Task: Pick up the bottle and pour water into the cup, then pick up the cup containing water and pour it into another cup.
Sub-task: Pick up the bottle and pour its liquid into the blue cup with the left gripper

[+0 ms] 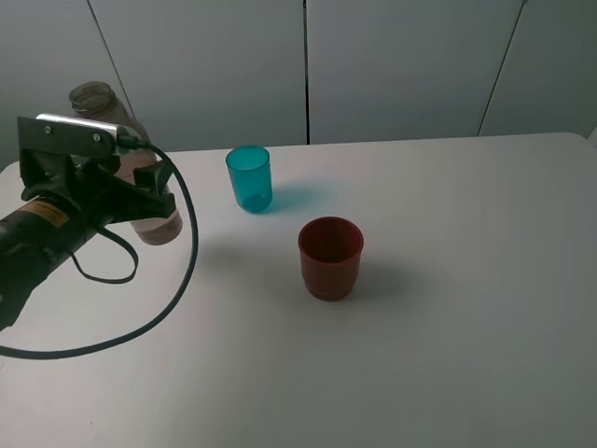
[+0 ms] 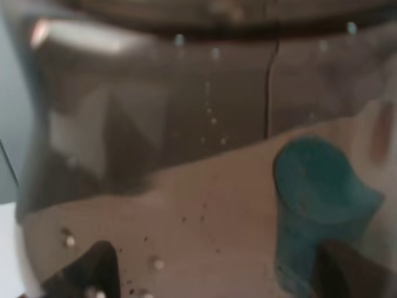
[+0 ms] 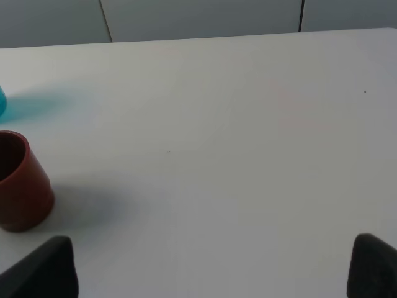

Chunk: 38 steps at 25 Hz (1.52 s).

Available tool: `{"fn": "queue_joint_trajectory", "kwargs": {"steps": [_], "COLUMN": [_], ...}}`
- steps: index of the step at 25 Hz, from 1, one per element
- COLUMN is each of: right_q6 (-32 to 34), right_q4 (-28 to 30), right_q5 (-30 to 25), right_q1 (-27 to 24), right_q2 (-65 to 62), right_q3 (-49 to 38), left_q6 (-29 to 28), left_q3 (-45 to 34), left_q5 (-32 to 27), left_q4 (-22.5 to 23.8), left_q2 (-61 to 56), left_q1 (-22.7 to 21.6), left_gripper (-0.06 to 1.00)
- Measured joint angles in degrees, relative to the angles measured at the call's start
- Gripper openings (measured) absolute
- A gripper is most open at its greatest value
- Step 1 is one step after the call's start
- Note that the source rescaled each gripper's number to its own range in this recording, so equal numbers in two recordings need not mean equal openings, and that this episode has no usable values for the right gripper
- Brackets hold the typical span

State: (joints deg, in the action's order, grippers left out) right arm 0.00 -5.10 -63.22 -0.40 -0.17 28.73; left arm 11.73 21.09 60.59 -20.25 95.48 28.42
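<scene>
Pinching the bottle (image 1: 96, 101) tilted in the left fingers (image 1: 142, 193), left of the cup (image 1: 249, 177). Holding right fingers (image 3: 43, 273) spread, right of the cup, past the red cup (image 1: 330, 257). Probably next: lift, carry right to the cup, tip neck toward it.

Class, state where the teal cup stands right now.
In the exterior high view the teal cup stands upright left of centre, behind-left of the red cup and right of the bottle, touching neither.
</scene>
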Motion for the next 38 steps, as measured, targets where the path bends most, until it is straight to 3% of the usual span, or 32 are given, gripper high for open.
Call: {"fn": "queue_joint_trajectory", "kwargs": {"steps": [3, 9, 15, 19, 22, 25, 29, 34, 38], "right_q6": [0.0, 0.0, 0.0, -0.3, -0.3, -0.3, -0.3, 0.0, 0.0], "right_q4": [0.0, 0.0, 0.0, 0.0, 0.0, 0.0, 0.0, 0.0, 0.0], "right_q5": [0.0, 0.0, 0.0, 0.0, 0.0, 0.0, 0.0, 0.0, 0.0], "right_q1": [0.0, 0.0, 0.0, 0.0, 0.0, 0.0, 0.0, 0.0, 0.0], "right_q2": [0.0, 0.0, 0.0, 0.0, 0.0, 0.0, 0.0, 0.0, 0.0], "right_q3": [0.0, 0.0, 0.0, 0.0, 0.0, 0.0, 0.0, 0.0, 0.0], "left_q6": [5.2, 6.4, 6.4, 6.4, 4.7, -1.5, -7.9, -15.2, -17.4], "left_q3": [2.9, 12.5, 21.1, 22.6, 24.3, 27.5, 30.9, 35.4, 37.3], "left_q5": [-8.4, -30.7, -44.1, -48.3, -53.3, -59.6, -61.0, -58.7, -56.0], "left_q4": [0.7, 9.1, 20.7, 26.2, 35.9, 47.7, 58.0, 66.1, 71.4], "left_q2": [-2.3, -3.0, -3.0, -3.0, -1.7, 0.9, 3.1, 5.2, 7.5], "left_q1": [-1.8, -8.8, -14.4, -16.3, -17.7, -19.2, -19.9, -19.9, -19.9], "left_gripper": [0.02, 0.02, 0.02, 0.02, 0.02, 0.02, 0.02, 0.02, 0.02]}}
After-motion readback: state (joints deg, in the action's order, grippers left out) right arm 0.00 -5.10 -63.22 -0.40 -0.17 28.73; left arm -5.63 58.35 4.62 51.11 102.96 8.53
